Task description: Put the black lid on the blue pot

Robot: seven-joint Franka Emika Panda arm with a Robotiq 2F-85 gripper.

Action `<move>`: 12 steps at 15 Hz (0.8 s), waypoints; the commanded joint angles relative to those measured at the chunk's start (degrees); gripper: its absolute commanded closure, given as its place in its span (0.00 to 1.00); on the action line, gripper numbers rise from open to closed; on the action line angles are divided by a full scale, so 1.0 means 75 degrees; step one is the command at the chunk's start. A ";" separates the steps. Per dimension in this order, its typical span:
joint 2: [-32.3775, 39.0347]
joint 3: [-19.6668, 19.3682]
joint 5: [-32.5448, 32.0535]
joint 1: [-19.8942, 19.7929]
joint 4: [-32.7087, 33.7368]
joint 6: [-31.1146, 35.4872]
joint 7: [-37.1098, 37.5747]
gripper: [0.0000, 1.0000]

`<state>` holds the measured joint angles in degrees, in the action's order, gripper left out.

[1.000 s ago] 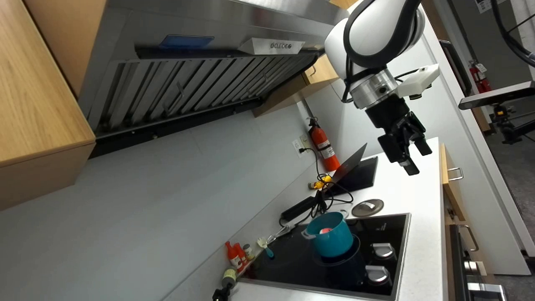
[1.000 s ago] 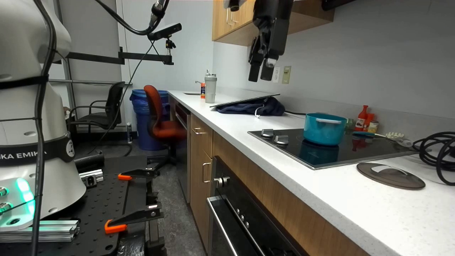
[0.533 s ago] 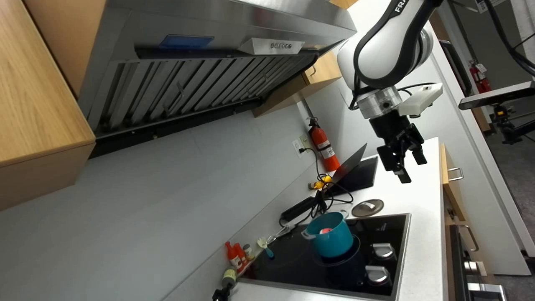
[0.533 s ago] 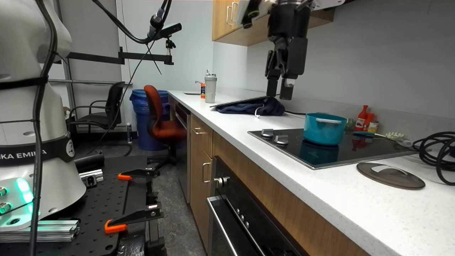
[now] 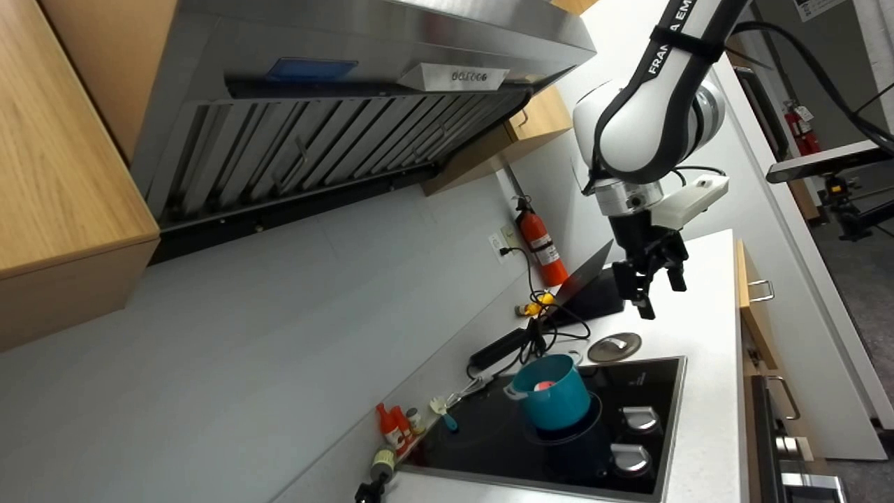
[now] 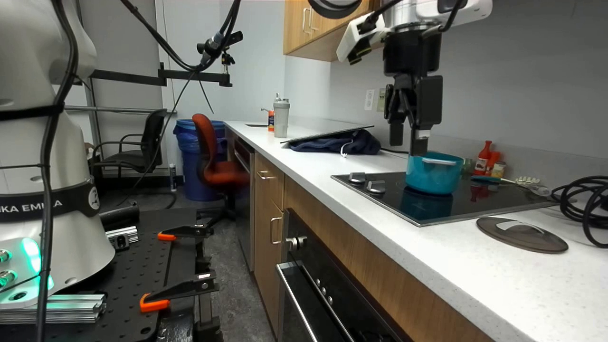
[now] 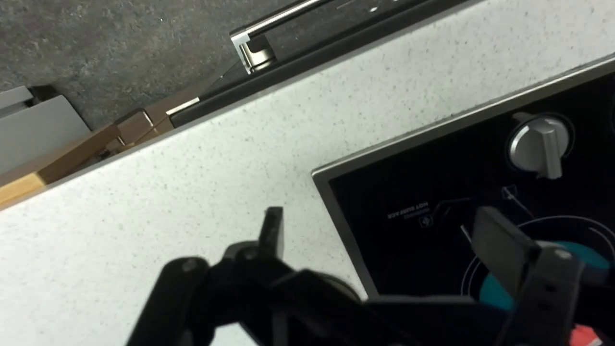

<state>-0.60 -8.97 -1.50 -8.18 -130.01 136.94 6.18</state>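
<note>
The black lid (image 5: 614, 347) is a flat dark disc with a pale handle on top. It lies on the white counter beside the stovetop, and shows also in an exterior view (image 6: 522, 237). In the wrist view only a sliver of the lid (image 7: 340, 284) shows behind the gripper's linkage. The blue pot (image 5: 557, 402) stands upright and uncovered on the stovetop, with light side handles and something red inside; it also shows in an exterior view (image 6: 433, 173) and partly in the wrist view (image 7: 495, 291). My gripper (image 5: 662, 299) is open and empty, above the counter, fingers pointing down (image 6: 407, 142).
The black stovetop (image 5: 482, 436) has silver knobs (image 5: 641, 418) near its front edge. Black cables (image 6: 589, 204) lie near the lid. A whisk and pale utensil (image 5: 447, 407) and red bottles (image 5: 392, 427) stand near the wall. A dark tilted panel (image 5: 583, 276) is on the counter.
My gripper has moved down towards the counter, shifting right in an exterior view, nearer the pot and lid. It stays open. The lid and pot have not moved.
</note>
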 commanded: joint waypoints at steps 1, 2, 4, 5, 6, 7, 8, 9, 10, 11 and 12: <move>0.0570 -0.0015 0.0249 -0.0055 0.0384 0.0673 0.0302 0.00; 0.0703 -0.0021 0.0248 -0.0059 0.0469 0.0809 0.0365 0.00; 0.0995 -0.0053 0.0203 -0.0074 0.0667 0.1106 0.0544 0.00; 0.1146 -0.0082 0.0196 -0.0088 0.0792 0.1234 0.0629 0.00; 0.1282 -0.0109 0.0195 -0.0098 0.0904 0.1327 0.0684 0.00; 0.1431 -0.0138 0.0219 -0.0112 0.1042 0.1428 0.0696 0.00; 0.1575 -0.0172 0.0198 -0.0123 0.1177 0.1513 0.0736 0.00; 0.1722 -0.0200 0.0206 -0.0136 0.1326 0.1561 0.0740 0.00; 0.1858 -0.0222 0.0198 -0.0135 0.1460 0.1604 0.0770 0.00; 0.2004 -0.0240 0.0194 -0.0141 0.1627 0.1579 0.0777 0.00; 0.2143 -0.0253 0.0194 -0.0147 0.1788 0.1548 0.0787 0.00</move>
<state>11.25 -10.69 -1.48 -8.91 -121.42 147.86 11.38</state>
